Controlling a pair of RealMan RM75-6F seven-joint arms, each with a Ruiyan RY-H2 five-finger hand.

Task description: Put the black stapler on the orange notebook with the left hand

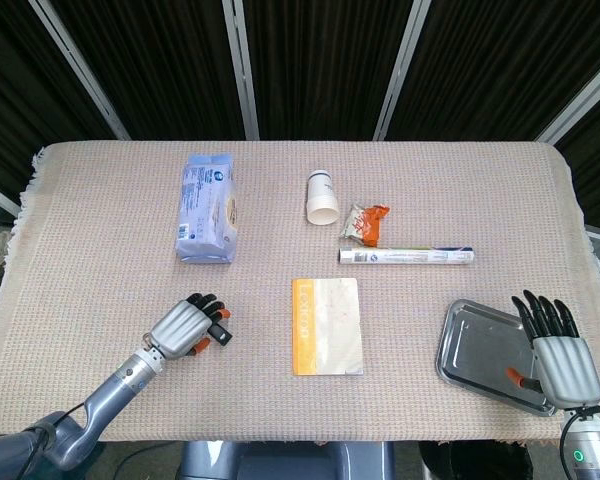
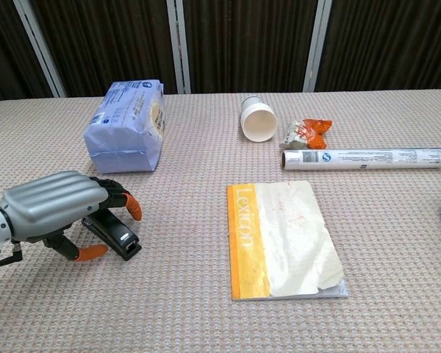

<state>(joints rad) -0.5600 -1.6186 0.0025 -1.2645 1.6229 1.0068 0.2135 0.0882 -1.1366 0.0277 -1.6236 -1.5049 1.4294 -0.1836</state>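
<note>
The black stapler (image 2: 116,234) lies on the table cloth left of the orange notebook (image 2: 283,239). My left hand (image 2: 55,207) arches over the stapler's rear half, fingers curved down on its far side and the thumb low on its near side, a little apart from it. In the head view only the stapler's front tip (image 1: 223,338) shows beyond the left hand (image 1: 185,327), and the notebook (image 1: 327,326) lies to its right. My right hand (image 1: 555,352) hovers open at the table's right front corner.
A metal tray (image 1: 472,340) lies under the right hand. At the back are a blue tissue pack (image 2: 125,125), a white cup on its side (image 2: 258,118), an orange snack wrapper (image 2: 309,133) and a rolled tube (image 2: 365,157).
</note>
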